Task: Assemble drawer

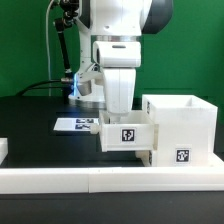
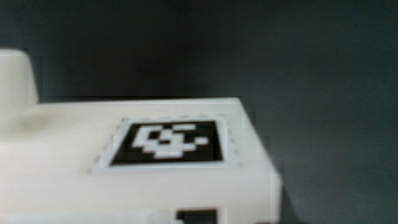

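Note:
A small white drawer tray [image 1: 128, 136] with a black marker tag on its front juts out above the black table. It touches the left side of the larger open white drawer box [image 1: 182, 125], seen from the exterior view. My gripper [image 1: 121, 117] comes straight down onto the tray's top edge and appears shut on it. In the wrist view the larger box fills the lower left of the picture, very close and blurred, with its tag facing the camera. My fingertips do not show there.
The marker board [image 1: 76, 124] lies flat on the table behind and to the exterior view's left of the tray. A low white wall [image 1: 100, 180] runs along the front. A white block [image 1: 3, 150] sits at the far left edge.

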Robot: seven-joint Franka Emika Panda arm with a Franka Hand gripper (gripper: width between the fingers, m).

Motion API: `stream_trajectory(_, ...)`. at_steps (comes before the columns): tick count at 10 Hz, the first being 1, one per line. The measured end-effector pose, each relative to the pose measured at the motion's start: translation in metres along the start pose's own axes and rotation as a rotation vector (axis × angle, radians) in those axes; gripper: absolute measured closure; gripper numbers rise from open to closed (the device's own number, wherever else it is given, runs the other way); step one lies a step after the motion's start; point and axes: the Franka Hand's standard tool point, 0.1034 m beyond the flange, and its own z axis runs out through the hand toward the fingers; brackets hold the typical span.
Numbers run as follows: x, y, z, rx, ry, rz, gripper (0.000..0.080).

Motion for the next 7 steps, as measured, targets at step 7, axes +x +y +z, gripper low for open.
stream_trajectory(7, 0.0048, -0.0002, 0.0008, 0.002, 0.002, 0.001, 0.0755)
